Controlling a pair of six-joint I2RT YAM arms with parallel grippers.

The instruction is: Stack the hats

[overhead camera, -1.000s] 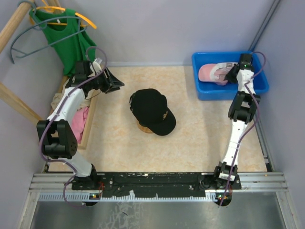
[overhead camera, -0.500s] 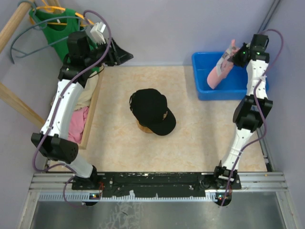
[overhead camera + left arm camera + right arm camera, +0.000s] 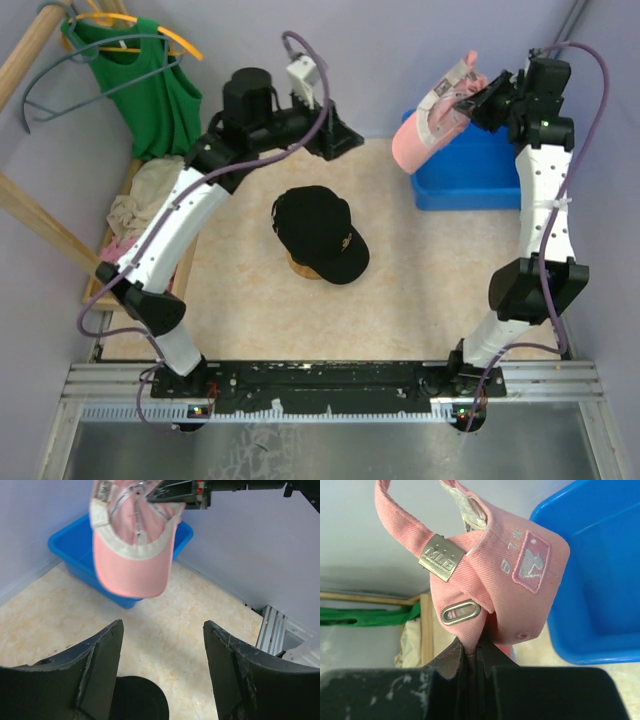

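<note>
A black cap with a gold emblem (image 3: 320, 233) lies mid-table on top of a round wooden stand, of which only an edge (image 3: 299, 268) shows. My right gripper (image 3: 482, 100) is shut on the back strap of a pink cap (image 3: 425, 135), which hangs in the air left of the blue bin. The right wrist view shows the jaws (image 3: 472, 647) pinching the pink fabric (image 3: 510, 570) by its metal buckle. My left gripper (image 3: 345, 140) is open and holds nothing, behind the black cap. It faces the hanging pink cap (image 3: 132, 555) over its fingertips (image 3: 162, 625).
A blue bin (image 3: 478, 172) stands at the back right. A wooden tray with cream and pink cloths (image 3: 140, 205) runs along the left side. A green sleeveless top (image 3: 150, 85) hangs on a hanger at the back left. Walls close in behind and on the right.
My right arm lifted the pink cap out of the blue bin and carried it left. My left arm swung from the wooden tray to the back middle, and its jaws opened wider.
</note>
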